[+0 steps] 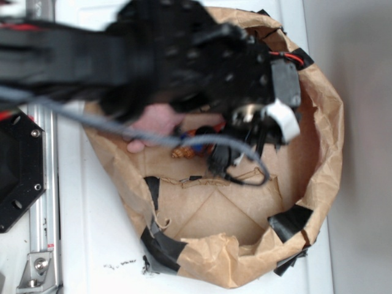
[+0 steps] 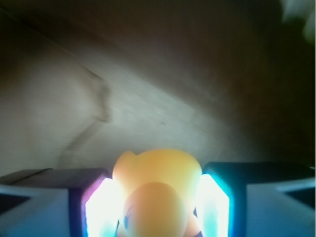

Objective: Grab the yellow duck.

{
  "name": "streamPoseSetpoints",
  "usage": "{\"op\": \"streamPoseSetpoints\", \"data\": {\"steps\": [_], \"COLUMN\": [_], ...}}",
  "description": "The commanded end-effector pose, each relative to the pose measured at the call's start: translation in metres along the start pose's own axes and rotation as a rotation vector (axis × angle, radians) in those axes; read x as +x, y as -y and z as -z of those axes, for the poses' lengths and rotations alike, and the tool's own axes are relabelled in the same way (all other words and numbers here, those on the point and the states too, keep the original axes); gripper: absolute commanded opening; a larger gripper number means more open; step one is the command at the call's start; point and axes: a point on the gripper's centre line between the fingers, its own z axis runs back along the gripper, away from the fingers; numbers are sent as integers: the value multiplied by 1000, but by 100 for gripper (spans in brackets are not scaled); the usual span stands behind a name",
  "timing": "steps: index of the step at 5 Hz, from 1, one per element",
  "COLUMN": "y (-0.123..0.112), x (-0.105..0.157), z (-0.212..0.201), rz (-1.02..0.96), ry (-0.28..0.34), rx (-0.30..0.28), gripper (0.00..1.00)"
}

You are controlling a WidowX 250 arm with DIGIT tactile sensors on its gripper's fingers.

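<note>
Deep inside a brown paper bag (image 1: 318,141) standing on the white tabletop (image 1: 98,245), the WidowX arm's pincer (image 2: 157,207) is closing on the yellow duck (image 2: 158,177). In the wrist view, the duck is sitting squarely between the two fingers (image 2: 101,207), its rounded body filling the gap and its sides meeting the glowing pads, so the pincer appears to be clamped on the toy. From the exterior view, the blurred black arm (image 1: 184,55) is covering most of the bag's opening and hiding the duck entirely; a pink plush animal (image 1: 153,125) is peeking out just beside the arm, and an orange-brown striped shell (image 1: 184,150) is lying near it on the bag floor. By all signs, the grasp step is under way or just finishing. What the next move seems to call for is a firm, steady hold and a straight lift clear of the crumpled paper walls, since the glossy toy could slip.
</note>
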Motion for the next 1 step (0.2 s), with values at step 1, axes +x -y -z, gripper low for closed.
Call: {"op": "streamPoseSetpoints", "data": {"steps": [1], "y": [13], "x": [24], "z": [-64], "rz": [-111], "ry": [-92], "rx": [-21], "gripper": [0]}}
